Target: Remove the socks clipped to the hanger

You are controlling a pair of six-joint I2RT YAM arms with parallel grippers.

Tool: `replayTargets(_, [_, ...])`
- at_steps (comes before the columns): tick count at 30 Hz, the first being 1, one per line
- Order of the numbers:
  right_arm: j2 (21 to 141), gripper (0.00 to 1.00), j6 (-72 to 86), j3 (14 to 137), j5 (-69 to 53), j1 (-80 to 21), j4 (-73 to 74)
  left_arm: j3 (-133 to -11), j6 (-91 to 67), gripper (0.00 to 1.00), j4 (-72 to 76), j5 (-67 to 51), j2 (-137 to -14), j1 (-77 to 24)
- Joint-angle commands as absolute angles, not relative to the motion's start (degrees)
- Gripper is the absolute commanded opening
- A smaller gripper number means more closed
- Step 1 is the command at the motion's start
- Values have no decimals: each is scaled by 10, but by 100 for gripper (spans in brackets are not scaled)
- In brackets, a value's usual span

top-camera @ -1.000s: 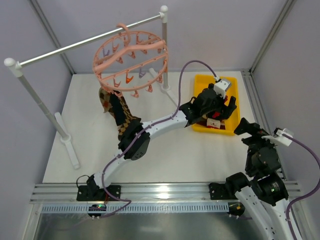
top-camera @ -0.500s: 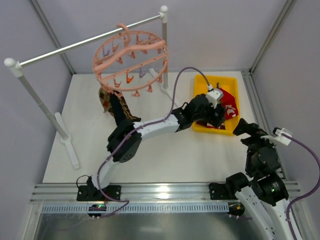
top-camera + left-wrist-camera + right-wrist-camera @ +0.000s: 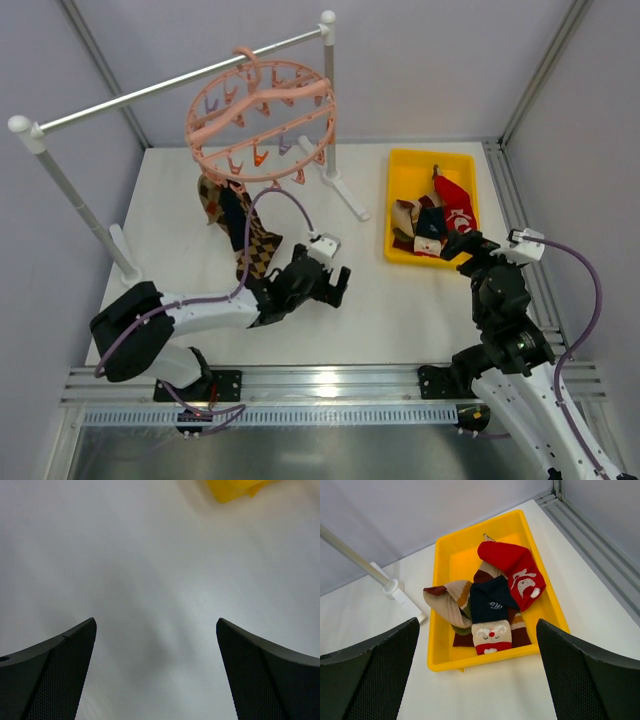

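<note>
While a few socks (image 3: 243, 226) hang clipped at the hanger's (image 3: 262, 115) near-left rim, other socks (image 3: 490, 605) lie piled in the yellow bin (image 3: 438, 565). Low over the tabletop (image 3: 150, 555), the left claw (image 3: 156, 623) gapes wide, empty; the right claw (image 3: 476, 623) hovers near the bin, equally wide, empty.

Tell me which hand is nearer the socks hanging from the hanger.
Left. The left hand sits just right of the socks; the right hand hovers beside the yellow bin, farther off.

left gripper (image 3: 155, 621) and right gripper (image 3: 475, 621), jaws wide apart
</note>
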State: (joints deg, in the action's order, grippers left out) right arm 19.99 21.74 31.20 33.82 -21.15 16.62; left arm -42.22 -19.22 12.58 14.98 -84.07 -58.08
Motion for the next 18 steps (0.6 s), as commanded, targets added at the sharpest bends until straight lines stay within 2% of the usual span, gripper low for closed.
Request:
replayTargets(1, [228, 98, 230, 305, 302, -211, 105, -347, -249, 100, 152, 298, -756, -578])
replayTargets(5, [248, 98, 237, 301, 279, -211, 82, -310, -293, 100, 144, 416, -706, -579])
replayTargets(9, [260, 98, 241, 302, 265, -211, 76, -309, -323, 100, 139, 535, -707, -577])
replayTargets(14, [258, 98, 242, 303, 251, -211, 76, -361, -374, 100, 64, 576, -767, -513])
replayTargets(18, [252, 98, 239, 304, 244, -211, 78, -378, -367, 99, 105, 602, -802, -497])
